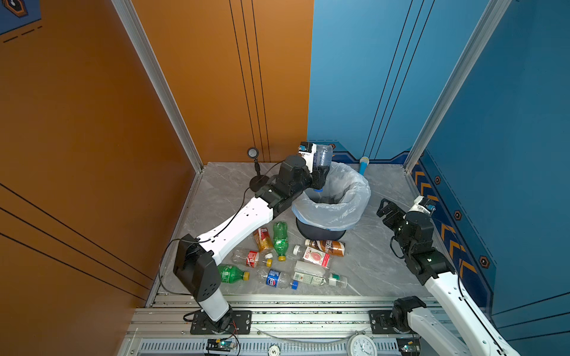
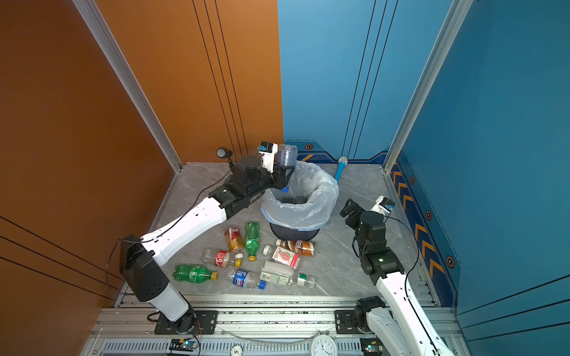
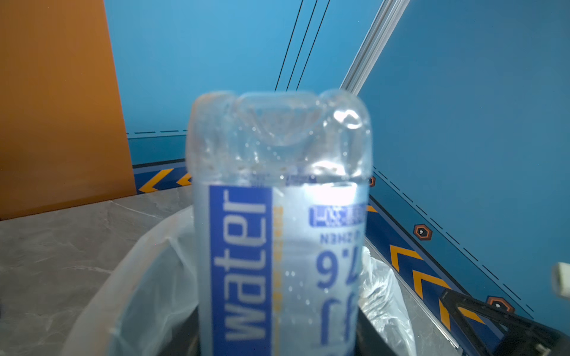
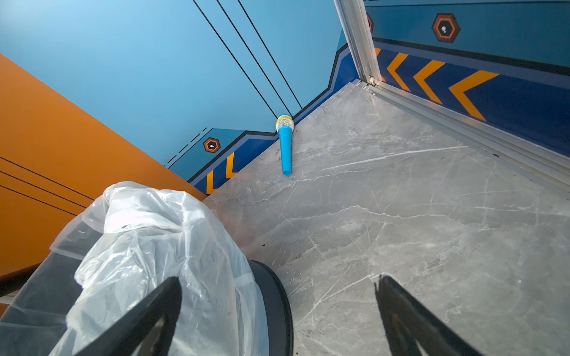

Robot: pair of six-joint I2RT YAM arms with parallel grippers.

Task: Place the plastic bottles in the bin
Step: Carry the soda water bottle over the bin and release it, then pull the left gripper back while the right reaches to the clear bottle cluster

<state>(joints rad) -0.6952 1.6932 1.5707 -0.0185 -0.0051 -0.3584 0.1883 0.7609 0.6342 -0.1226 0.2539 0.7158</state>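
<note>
We see a clear water bottle held base up, blue cap down, over the left edge of the bin. The left claw pinches it around the label. The other bottles lie loose on the desk in front of the bin, the brown one nearest its base. The right claw hangs spread and empty to the bin's right, apart from it. A blue microphone lies behind the bin, against the wall.
</note>
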